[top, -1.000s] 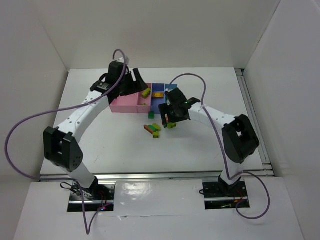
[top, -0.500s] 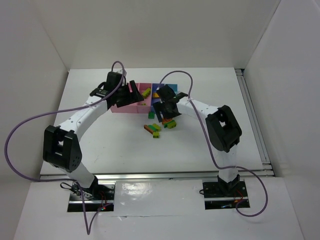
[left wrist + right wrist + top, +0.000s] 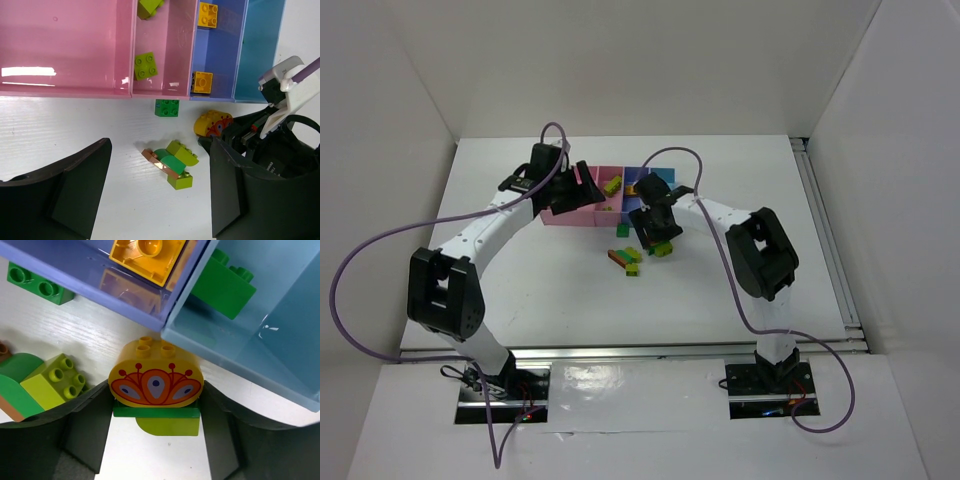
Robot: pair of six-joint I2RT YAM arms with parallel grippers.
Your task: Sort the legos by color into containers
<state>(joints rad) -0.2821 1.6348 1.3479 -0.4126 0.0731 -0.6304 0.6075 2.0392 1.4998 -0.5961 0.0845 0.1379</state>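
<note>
Containers point(image 3: 65, 50): four joined bins; loose legos point(image 3: 170, 164) lie just before them.
Left gripper point(image 3: 160, 144) hangs spread, empty. Right gripper point(image 3: 156, 396) flanks the yellow arched stack point(image 3: 156, 380); clamping cannot be confirmed. Likely light, rigid, smooth: grip flat ends.

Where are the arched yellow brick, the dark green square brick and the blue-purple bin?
arched yellow brick point(image 3: 156, 385): right wrist view, on its patterned face.
dark green square brick point(image 3: 167, 107): left wrist view, on its studded top.
blue-purple bin point(image 3: 220, 50): left wrist view, on its bare floor.
</note>
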